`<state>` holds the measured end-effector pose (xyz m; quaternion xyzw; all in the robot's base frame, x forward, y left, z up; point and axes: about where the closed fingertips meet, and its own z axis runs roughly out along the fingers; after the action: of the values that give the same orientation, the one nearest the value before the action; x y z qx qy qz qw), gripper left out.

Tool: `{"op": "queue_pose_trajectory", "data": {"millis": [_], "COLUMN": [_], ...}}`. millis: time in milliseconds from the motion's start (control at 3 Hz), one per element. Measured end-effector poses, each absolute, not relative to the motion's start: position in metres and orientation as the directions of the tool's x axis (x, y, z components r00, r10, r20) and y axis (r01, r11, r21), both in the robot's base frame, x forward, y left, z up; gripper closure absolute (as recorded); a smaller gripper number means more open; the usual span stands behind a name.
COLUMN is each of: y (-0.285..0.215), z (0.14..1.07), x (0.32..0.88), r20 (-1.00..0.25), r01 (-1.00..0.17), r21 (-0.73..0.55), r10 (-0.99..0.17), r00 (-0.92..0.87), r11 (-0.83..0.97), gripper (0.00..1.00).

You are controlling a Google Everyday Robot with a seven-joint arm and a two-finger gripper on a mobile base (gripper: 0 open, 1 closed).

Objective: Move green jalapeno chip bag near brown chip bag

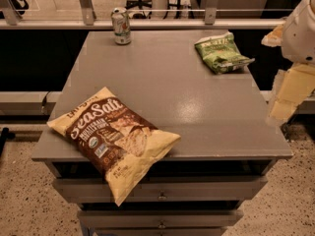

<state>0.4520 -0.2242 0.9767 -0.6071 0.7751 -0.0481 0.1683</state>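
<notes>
The green jalapeno chip bag (221,52) lies crinkled on the far right part of the grey table (197,107). The brown chip bag (114,136) lies at the front left, with its lower corner hanging over the table's front edge. My gripper (290,95) hangs off the table's right edge, in front of and to the right of the green bag and apart from it. It holds nothing that I can see. The pale arm (301,28) rises above it at the frame's right edge.
A green-and-silver soda can (121,26) stands upright at the table's far edge, left of centre. A rail with posts (147,21) runs behind the table. Drawers (160,191) sit below the table's front edge. The floor is speckled.
</notes>
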Motion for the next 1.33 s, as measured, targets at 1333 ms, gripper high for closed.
{"op": "queue_pose_trajectory", "data": {"millis": [1333], "y": [-0.286], "z": [0.939], "x": [0.677], "r20": [-0.415], "r01": [-0.784], "r21": [-0.496], "r10": [-0.895], "r00": [-0.163], "r11": [0.373], "gripper": [0.0]}}
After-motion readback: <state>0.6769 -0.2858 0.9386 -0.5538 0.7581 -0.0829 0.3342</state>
